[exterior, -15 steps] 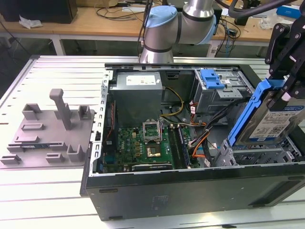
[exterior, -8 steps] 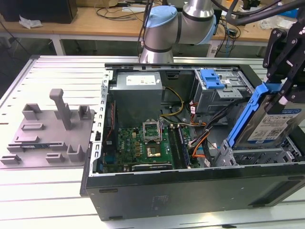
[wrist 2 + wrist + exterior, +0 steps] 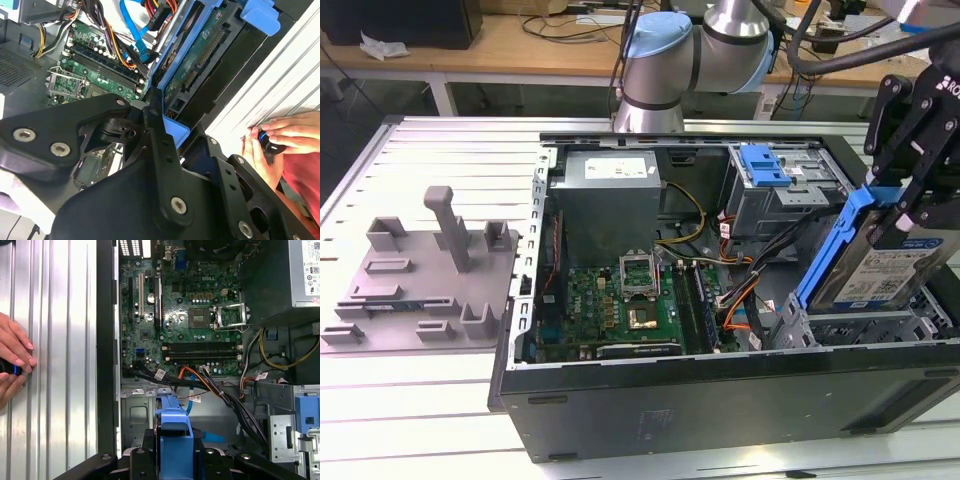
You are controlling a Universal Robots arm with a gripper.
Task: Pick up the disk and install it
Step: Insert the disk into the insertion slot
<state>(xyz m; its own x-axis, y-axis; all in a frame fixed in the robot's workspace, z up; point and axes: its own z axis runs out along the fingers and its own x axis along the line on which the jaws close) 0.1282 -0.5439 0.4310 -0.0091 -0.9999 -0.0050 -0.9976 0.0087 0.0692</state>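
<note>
- Gripper (image 3: 903,195) fingers opening on the disk (image 3: 882,268), letting go of its upper edge.
- Disk stands on edge, tilted, over the drive cage (image 3: 798,325) in the near corner of the open case (image 3: 720,395), at the exterior view's right.
- Judgement: the edge-on attitude suits sliding into the bay; not yet seated.
- A person's hand (image 3: 12,360) rests outside the case, clear of the work.

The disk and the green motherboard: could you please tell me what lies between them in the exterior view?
In the exterior view, a bundle of black and orange cables lies between the disk and the motherboard.
</note>
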